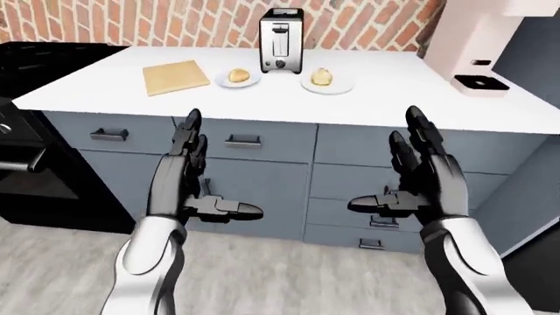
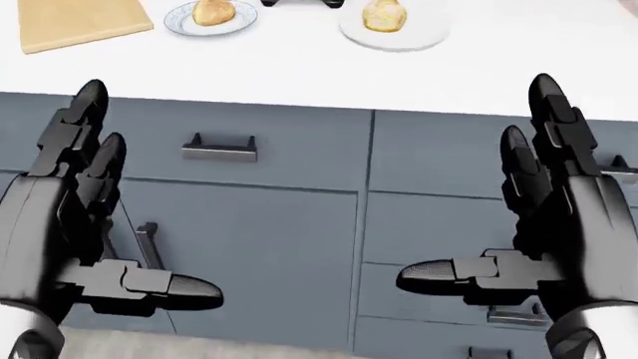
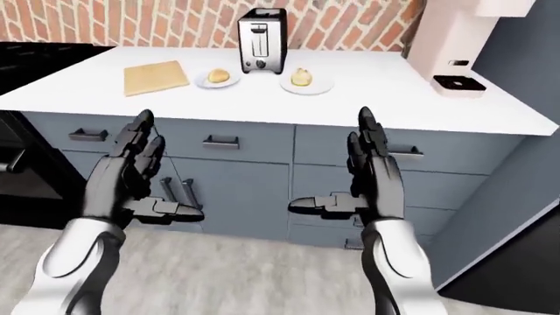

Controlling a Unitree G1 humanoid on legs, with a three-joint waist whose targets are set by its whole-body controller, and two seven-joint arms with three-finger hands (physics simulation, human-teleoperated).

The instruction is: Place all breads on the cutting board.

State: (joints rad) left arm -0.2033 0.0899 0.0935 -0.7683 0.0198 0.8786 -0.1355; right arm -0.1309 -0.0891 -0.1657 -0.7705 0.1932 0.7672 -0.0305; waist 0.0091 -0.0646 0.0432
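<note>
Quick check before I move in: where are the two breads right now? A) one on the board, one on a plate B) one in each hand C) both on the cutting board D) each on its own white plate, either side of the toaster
D: one bread sits on a plate left of the toaster, the other bread on a plate to its right; the cutting board is bare, and the left hand and right hand are open and empty.

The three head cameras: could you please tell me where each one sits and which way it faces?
Left-eye view: on the head, facing the counter with cutting board, toaster and two breads; both arms show.
Right-eye view: beside it, nearly the same scene.
Head view: tilted lower, onto the drawers; left robot hand and right robot hand open.
All share both hands and plated breads.
</note>
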